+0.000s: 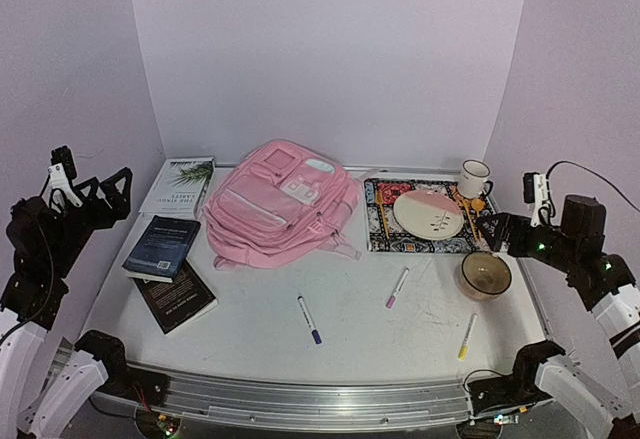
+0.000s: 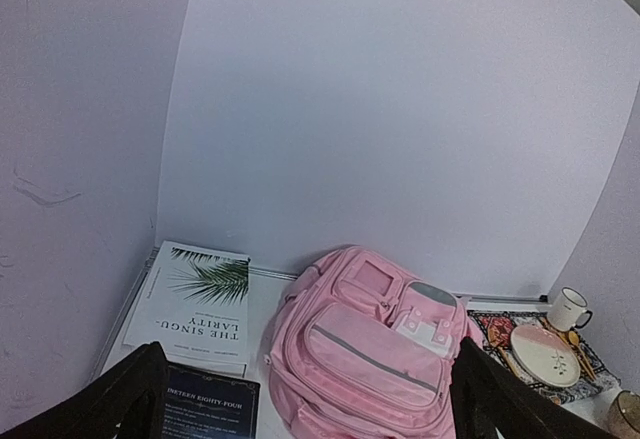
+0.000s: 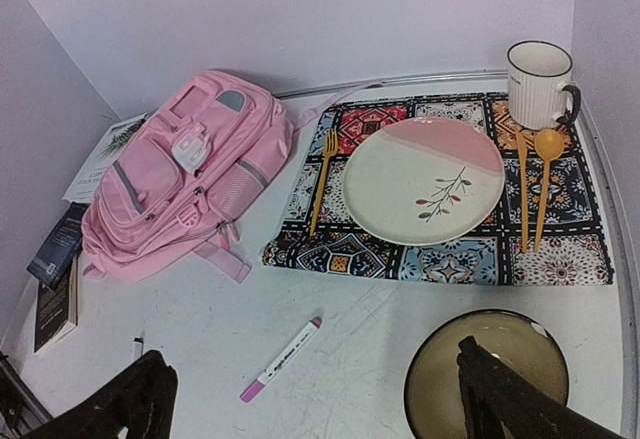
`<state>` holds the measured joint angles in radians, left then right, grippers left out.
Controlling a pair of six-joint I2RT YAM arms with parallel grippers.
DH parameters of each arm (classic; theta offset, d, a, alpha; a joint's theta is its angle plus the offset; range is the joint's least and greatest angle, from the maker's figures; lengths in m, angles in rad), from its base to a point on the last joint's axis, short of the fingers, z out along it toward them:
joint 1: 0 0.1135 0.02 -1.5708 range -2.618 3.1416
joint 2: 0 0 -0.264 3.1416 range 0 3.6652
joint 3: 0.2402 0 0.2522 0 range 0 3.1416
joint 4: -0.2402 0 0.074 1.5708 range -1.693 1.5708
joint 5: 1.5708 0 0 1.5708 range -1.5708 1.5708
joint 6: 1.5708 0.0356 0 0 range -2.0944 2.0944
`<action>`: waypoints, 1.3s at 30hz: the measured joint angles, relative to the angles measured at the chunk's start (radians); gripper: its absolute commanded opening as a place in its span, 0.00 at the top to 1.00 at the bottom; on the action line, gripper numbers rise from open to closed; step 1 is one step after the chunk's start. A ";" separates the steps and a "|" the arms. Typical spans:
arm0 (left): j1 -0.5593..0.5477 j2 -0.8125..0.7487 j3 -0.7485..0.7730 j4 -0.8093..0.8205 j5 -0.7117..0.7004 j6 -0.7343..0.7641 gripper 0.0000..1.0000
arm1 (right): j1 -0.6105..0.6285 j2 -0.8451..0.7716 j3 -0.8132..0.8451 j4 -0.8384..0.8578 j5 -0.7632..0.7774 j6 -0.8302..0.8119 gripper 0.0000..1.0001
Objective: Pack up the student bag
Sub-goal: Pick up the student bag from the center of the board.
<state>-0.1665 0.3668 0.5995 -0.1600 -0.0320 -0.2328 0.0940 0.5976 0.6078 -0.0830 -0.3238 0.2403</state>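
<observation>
The pink student bag (image 1: 280,204) lies flat at the back middle of the table, front pockets up, zips shut. It also shows in the left wrist view (image 2: 370,359) and the right wrist view (image 3: 175,184). My left gripper (image 1: 95,187) hangs open and empty above the table's left edge, well left of the bag; in its own view (image 2: 308,351) its fingers frame the bag. My right gripper (image 1: 493,231) is open and empty above the right side, over a brown bowl (image 1: 486,275); in its own view (image 3: 310,354) a pink marker (image 3: 280,359) lies between its fingers.
Three books lie left of the bag: a white one (image 1: 180,184), a dark blue one (image 1: 162,246), a black one (image 1: 177,294). A blue marker (image 1: 309,319), the pink marker (image 1: 397,287) and a yellow marker (image 1: 467,336) lie in front. A patterned placemat (image 1: 385,234) holds a plate (image 1: 428,213), cutlery and a mug (image 1: 475,177).
</observation>
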 measured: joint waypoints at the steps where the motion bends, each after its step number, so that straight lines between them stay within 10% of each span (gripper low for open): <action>1: 0.000 0.000 0.000 0.000 0.005 0.000 0.00 | 0.000 0.004 0.001 0.000 -0.004 0.001 0.02; 8: 0.000 -0.011 0.000 0.001 0.042 0.003 0.01 | 0.051 0.056 0.020 0.000 -0.006 0.024 0.02; 25: 0.000 0.127 0.000 -0.023 0.172 0.018 0.00 | 0.705 0.472 0.133 0.076 0.282 0.190 0.02; 39: 0.000 0.146 0.010 -0.031 0.131 -0.004 0.01 | 1.065 1.073 0.434 0.252 0.207 0.335 0.02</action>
<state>-0.1665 0.5130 0.6091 -0.1914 0.0991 -0.2370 1.1594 1.6703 1.0420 0.1689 -0.1167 0.5750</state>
